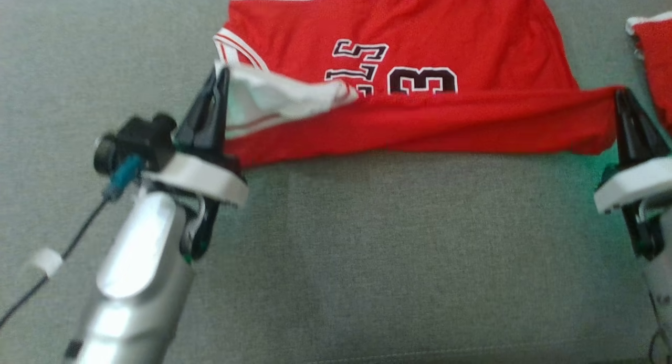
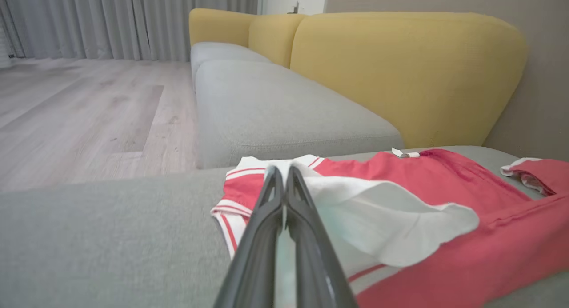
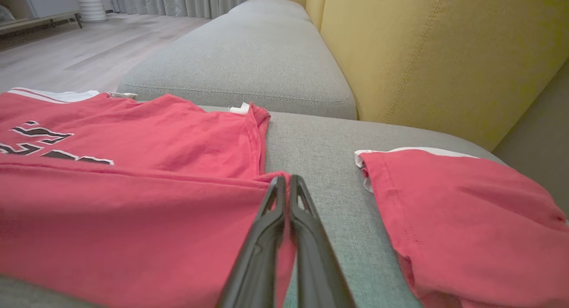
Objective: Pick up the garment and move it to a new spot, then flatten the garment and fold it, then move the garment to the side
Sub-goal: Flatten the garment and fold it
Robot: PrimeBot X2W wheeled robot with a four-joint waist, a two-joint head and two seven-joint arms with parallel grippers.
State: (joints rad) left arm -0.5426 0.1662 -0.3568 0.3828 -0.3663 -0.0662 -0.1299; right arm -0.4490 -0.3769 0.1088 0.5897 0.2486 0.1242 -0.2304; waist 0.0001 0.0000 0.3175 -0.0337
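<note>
One grey sofa (image 1: 367, 259) is seen under everything. Three grey seat cushions (image 2: 284, 108) can be counted in the left wrist view, along with three yellow back cushions (image 2: 400, 72). A wooden floor (image 2: 80, 112) is seen beside the sofa.

One red garment (image 1: 420, 43), a jersey with white trim and dark characters outlined in white, is spread over the nearest seat cushion. Its far part is laid flat on the cushion. Its near edge is raised and drawn into one long, taut fold between the two grippers. At the left end of that fold the white inner side of the fabric is turned outward. A second red piece (image 1: 656, 54) with a white edge is laid on the same cushion, to the right of the garment and apart from it, with a strip of grey cushion between them.

Two grippers are seen, one at each end of the raised fold. The left gripper (image 1: 220, 78) is closed tight on the garment's white-lined left corner, with its two dark fingers pressed together around the cloth. The right gripper (image 1: 622, 96) is likewise pinched on the garment's red right corner, and no gap is left between its fingers.

Two small white labels are seen at the garment's far edge.
</note>
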